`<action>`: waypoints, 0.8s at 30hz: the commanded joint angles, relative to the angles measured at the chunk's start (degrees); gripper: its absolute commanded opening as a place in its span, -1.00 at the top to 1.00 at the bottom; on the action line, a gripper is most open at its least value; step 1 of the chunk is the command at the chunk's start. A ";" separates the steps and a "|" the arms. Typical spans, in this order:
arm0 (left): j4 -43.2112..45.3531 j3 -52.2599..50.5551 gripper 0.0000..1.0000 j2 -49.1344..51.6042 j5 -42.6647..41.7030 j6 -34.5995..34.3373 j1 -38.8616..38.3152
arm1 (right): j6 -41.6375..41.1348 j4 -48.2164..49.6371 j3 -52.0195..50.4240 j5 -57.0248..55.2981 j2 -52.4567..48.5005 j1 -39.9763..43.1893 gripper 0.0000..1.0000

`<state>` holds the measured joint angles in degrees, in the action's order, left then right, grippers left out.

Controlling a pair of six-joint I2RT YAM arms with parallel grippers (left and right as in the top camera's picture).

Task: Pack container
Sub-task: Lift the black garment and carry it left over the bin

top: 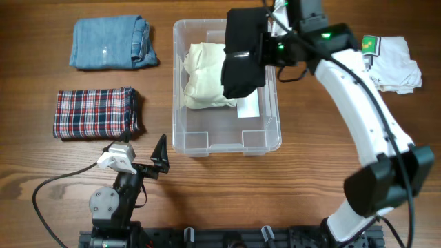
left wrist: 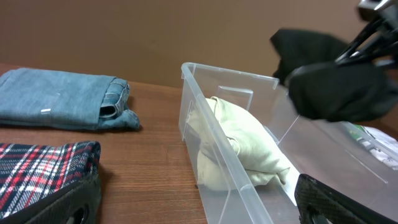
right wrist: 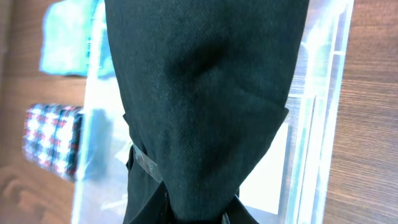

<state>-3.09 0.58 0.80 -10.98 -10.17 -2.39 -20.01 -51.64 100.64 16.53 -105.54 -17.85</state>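
Black cloth [top: 243, 58] is being held in the right tool [top: 267, 47], jaws narrowed on a gathered fold, and it is hanging above the container [top: 226, 138], approx. over the right half. The container is sitting mid-desk [top: 275, 200], w/ a cream bundle [top: 203, 76] already filling its left side. Jeans [top: 110, 43] and a plaid stack [top: 95, 113] are lying on one side of it, a white garment [top: 393, 65] on the other. The left tool [top: 160, 160] is being kept wide open and empty, low near the container's front corner.

Risks, as judged:
- Cloth is being carried close to the right wall and far rim. If let go too high or too far over, part is prob. going to be left draped outside.
- The fold looks loose, so it could be opening out on the drop and bunching on top of the cream bundle.
- The container is light plastic w/ nothing bracing it. A low pass by the tool could be shoving it along the desk.
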 commanded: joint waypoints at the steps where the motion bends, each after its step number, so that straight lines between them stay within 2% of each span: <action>1: -0.26 -0.26 -1.00 -0.31 0.35 0.92 0.44 | -3.30 1.99 0.48 -3.50 -3.93 -0.66 0.68; 6: -0.26 -0.26 -0.99 -0.31 0.35 0.92 0.44 | -2.58 2.82 0.48 -3.61 -7.82 -0.74 0.60; 9: -0.26 -0.26 -1.00 -0.31 0.35 0.92 0.44 | -2.45 2.97 0.48 -4.13 -9.62 -0.74 0.43; 12: -0.26 -0.26 -0.99 -0.31 0.35 0.90 0.44 | -2.43 3.02 0.48 -5.38 -11.08 -0.74 0.20; 17: -0.26 -0.26 -1.00 -0.31 0.35 0.90 0.44 | -1.31 2.82 0.55 -12.63 -11.23 -0.74 -0.39; 24: -0.26 -0.26 -1.00 -0.31 0.35 0.90 0.44 | 2.10 1.03 3.43 -13.25 -11.08 -0.74 -0.51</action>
<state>-3.09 0.58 0.80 -10.96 -10.17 -2.39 -20.53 -49.65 101.14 6.98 -116.16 -18.96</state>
